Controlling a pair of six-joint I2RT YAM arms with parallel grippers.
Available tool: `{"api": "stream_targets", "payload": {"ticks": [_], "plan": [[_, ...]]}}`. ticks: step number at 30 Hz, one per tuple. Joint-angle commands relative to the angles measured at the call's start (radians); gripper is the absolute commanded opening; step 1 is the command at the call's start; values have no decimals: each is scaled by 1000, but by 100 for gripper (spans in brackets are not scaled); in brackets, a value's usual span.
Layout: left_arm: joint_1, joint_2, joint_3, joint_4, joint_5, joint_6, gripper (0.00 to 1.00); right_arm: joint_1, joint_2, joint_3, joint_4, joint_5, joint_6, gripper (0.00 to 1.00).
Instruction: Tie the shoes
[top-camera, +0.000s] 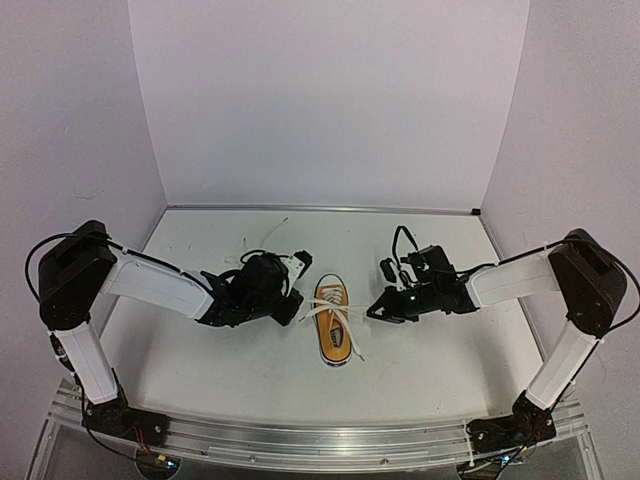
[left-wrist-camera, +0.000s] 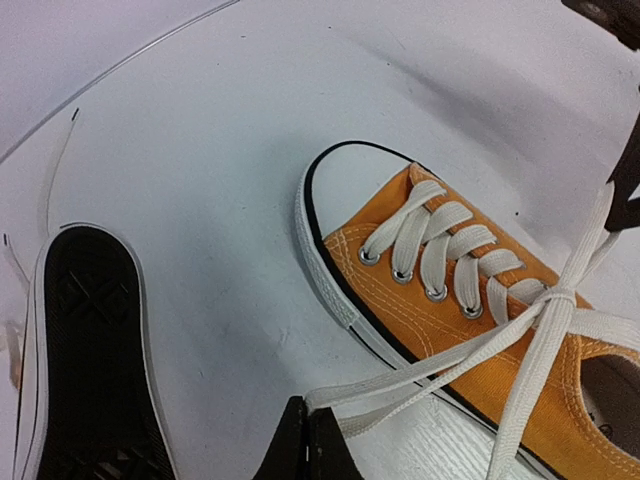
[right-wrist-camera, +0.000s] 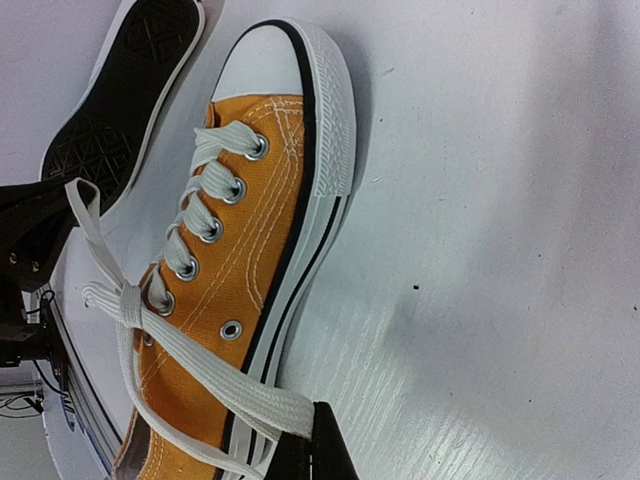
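Note:
The orange shoe (top-camera: 333, 318) lies in the middle of the table, toe pointing away, its white laces (left-wrist-camera: 555, 297) crossed in a knot over the tongue. My left gripper (left-wrist-camera: 305, 405) is shut on a folded lace loop (left-wrist-camera: 400, 385) at the shoe's left side. On the shoe's right, my right gripper (right-wrist-camera: 314, 410) is shut on a flat lace strand (right-wrist-camera: 250, 395). The second shoe (left-wrist-camera: 90, 360) lies sole-up to the left, showing its black sole and white edge. In the top view it is mostly hidden under my left wrist (top-camera: 262, 285).
A loose white lace (top-camera: 268, 235) of the second shoe trails toward the back of the table. White walls close in the table on three sides, meeting it at the back edge (top-camera: 320, 209). An aluminium rail (top-camera: 300, 435) carries both arm bases along the front.

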Motion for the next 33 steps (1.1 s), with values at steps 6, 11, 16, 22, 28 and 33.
{"api": "stream_targets", "payload": {"ticks": [6,11,16,22,28,33], "plan": [[99,-72,-31,-1,-32,-370,0,-11,-7,-7,-50,42,-7,0],[99,-49,-30,17,6,-488,0,-10,-4,-4,-49,39,-6,0],[99,-34,-41,26,19,-563,0,-11,-4,-7,-50,46,-5,0],[112,-27,-31,-33,-24,-578,0,-11,-3,-25,-50,71,-2,0],[106,3,8,-14,100,-470,0,-11,-2,-4,-50,57,2,0],[97,-7,46,0,195,-386,5,-11,-26,64,-91,-5,-23,3]]}}
